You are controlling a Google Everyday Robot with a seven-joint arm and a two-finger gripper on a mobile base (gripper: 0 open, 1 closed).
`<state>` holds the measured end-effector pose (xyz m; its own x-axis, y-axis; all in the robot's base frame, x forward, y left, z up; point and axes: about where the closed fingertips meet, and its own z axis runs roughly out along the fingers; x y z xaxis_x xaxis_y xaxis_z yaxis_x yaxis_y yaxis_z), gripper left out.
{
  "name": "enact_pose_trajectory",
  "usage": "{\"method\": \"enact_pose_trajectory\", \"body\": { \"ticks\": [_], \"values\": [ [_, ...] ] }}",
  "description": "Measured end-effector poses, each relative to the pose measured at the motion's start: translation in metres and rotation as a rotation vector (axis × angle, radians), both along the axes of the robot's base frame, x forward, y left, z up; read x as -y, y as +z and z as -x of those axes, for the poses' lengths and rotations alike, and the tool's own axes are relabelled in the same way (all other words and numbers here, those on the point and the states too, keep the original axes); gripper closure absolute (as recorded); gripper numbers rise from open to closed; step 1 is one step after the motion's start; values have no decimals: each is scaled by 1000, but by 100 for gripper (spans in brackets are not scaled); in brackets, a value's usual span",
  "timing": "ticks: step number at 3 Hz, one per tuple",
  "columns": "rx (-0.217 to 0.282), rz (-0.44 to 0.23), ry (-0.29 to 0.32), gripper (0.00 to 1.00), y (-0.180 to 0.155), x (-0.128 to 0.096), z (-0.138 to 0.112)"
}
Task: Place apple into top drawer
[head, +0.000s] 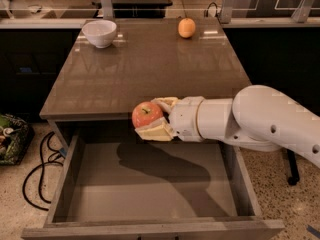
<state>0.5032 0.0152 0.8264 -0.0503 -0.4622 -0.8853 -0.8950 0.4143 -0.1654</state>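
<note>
The white arm (260,119) comes in from the right edge of the camera view and reaches leftward, nearly level, across the front of the table (150,69). Its thick rounded link fills the right side, sloping up from the lower right corner. It narrows into a cylindrical wrist (200,120) that points to the left along the table's front edge. At the end of the wrist sits the gripper (156,118), turned so that one cream-coloured finger (166,103) lies above and behind the apple (145,114) and the other lies below it. The two are pinched on the fruit from opposite sides. The apple, red-pink with a pale patch and its short stem facing up, is held in the air, clear of any surface. It hangs just at the table's front edge, over the rear part of the open top drawer (150,196). The drawer is pulled well out toward the camera, with its flat grey bottom bare and its low side walls showing left and right. The arm and the apple cast a dark shadow (165,166) on the back half of the drawer's bottom. At the far side of the tabletop, well apart from the gripper, a white bowl (99,33) stands near the left corner. A small orange fruit (186,27) sits to the right of it. Dark cables (35,176) loop on the speckled floor to the left of the drawer.
</note>
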Motion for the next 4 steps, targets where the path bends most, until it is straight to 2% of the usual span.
{"method": "enact_pose_trajectory", "body": {
  "ticks": [2,3,4],
  "values": [
    [-51,-10,28,100,-79,5,34],
    [-80,-22,39,100,-119,-1,46],
    [-80,-22,39,100,-119,-1,46]
  ]
}}
